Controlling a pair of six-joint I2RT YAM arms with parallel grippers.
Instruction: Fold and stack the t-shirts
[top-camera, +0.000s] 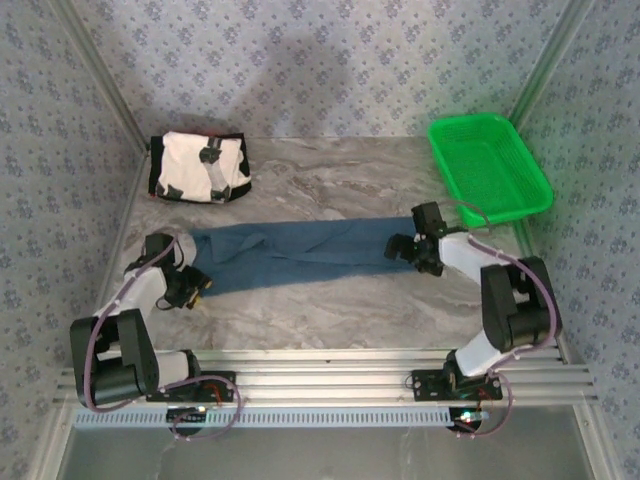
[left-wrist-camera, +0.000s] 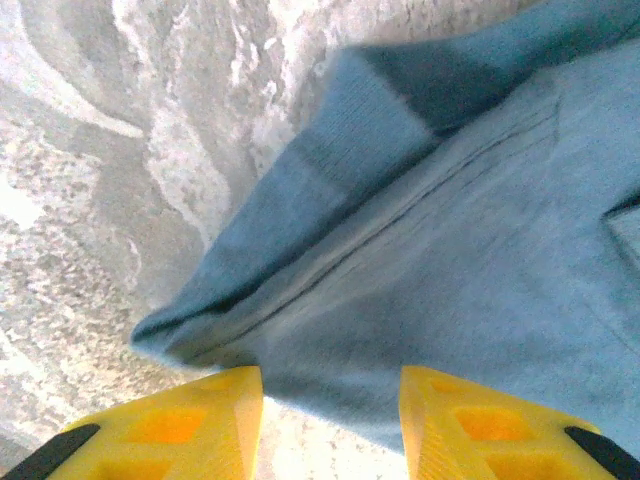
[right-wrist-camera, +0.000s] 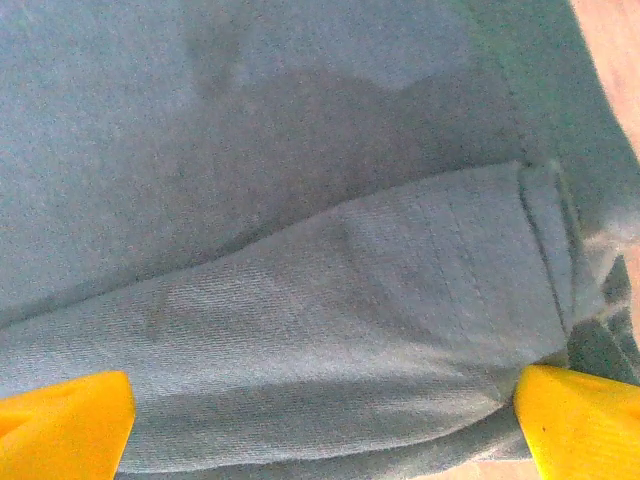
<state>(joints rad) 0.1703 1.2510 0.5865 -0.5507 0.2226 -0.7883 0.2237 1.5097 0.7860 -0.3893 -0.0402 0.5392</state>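
Top view: blue shirt (top-camera: 300, 255) is lying stretched out in a long band across the middle of the tabletop (top-camera: 330, 180), running left to right. Cream shirt (top-camera: 198, 167) is sitting bunched at the far left corner, well apart from the blue one. Green basket (top-camera: 488, 160) is standing at the far right. Left tool (top-camera: 192, 290) is resting at the band's left end. Right tool (top-camera: 405, 250) is resting at its right end.

Left wrist view: left tool (left-wrist-camera: 328, 385) is standing with its yellow fingers (left-wrist-camera: 190, 425) apart. The hemmed edge of the blue shirt (left-wrist-camera: 450, 250) is lying just in front of the gap and is not pinched. Marbled tabletop (left-wrist-camera: 90, 200) is showing to the left of the cloth.

Right wrist view: right tool (right-wrist-camera: 322, 390) is spread wide, with a yellow finger (right-wrist-camera: 580, 420) at each lower corner. A folded-over flap of the blue shirt (right-wrist-camera: 300, 150) is lying between them, unclamped. A strip of tabletop (right-wrist-camera: 615, 60) is showing at the upper right.
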